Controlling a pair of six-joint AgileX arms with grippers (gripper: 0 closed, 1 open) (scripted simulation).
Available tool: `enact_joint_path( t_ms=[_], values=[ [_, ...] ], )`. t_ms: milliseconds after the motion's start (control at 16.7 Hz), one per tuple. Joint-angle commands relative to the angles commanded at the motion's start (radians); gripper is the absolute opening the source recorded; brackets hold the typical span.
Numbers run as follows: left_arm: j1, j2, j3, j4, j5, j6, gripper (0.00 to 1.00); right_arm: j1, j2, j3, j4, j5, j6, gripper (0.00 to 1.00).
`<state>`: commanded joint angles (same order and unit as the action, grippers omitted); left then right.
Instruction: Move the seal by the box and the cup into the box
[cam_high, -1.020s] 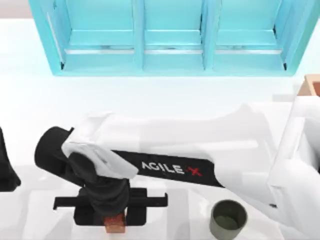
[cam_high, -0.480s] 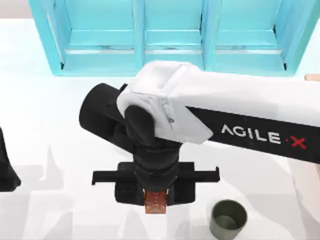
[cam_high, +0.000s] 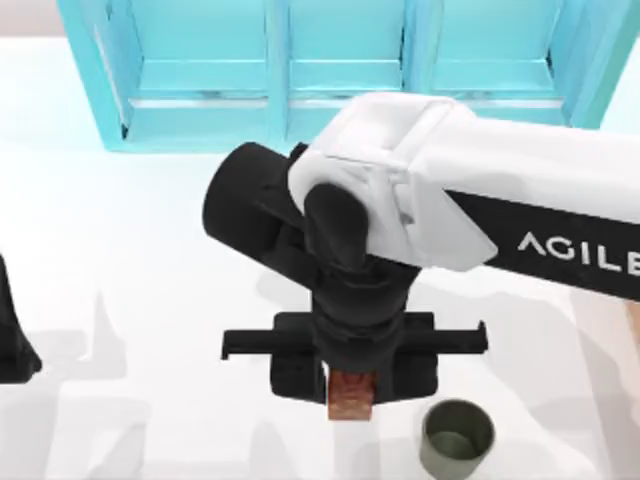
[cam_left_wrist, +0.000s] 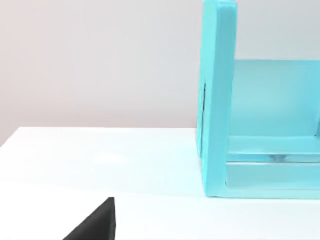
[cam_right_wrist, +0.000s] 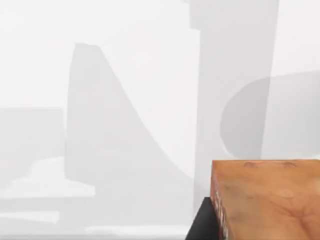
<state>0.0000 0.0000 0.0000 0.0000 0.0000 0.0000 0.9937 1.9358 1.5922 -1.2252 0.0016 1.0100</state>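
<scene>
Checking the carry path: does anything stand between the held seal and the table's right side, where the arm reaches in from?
The cup stands just right of the seal, which is in the right end effector.

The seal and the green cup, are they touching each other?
Apart. The top view shows white table between the seal, held in the right gripper, and the cup.

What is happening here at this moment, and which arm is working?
The right gripper is shut on the seal and holds it above the white table, just left of the cup, which stands on the table near the front edge. The left arm sits parked at the table's left edge. The turquoise cabinet stands along the back.
</scene>
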Motion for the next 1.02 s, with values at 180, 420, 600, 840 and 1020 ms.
enact_joint_path(
  t_ms=[180,420,600,840,1020],
  values=[
    [0.000,0.000,0.000,0.000,0.000,0.000,1.00,-0.027,0.007,0.014,-0.007,0.001,-0.031,0.00],
    [0.000,0.000,0.000,0.000,0.000,0.000,1.00,-0.163,0.039,0.077,-0.040,0.002,-0.170,0.00],
    [0.000,0.000,0.000,0.000,0.000,0.000,1.00,-0.312,0.070,0.138,-0.073,0.002,-0.316,0.00],
    [0.000,0.000,0.000,0.000,0.000,0.000,1.00,-0.523,0.109,0.220,-0.118,0.004,-0.523,0.00],
    [0.000,0.000,0.000,0.000,0.000,0.000,1.00,-0.652,0.129,0.267,-0.142,0.005,-0.651,0.00]
  ],
)
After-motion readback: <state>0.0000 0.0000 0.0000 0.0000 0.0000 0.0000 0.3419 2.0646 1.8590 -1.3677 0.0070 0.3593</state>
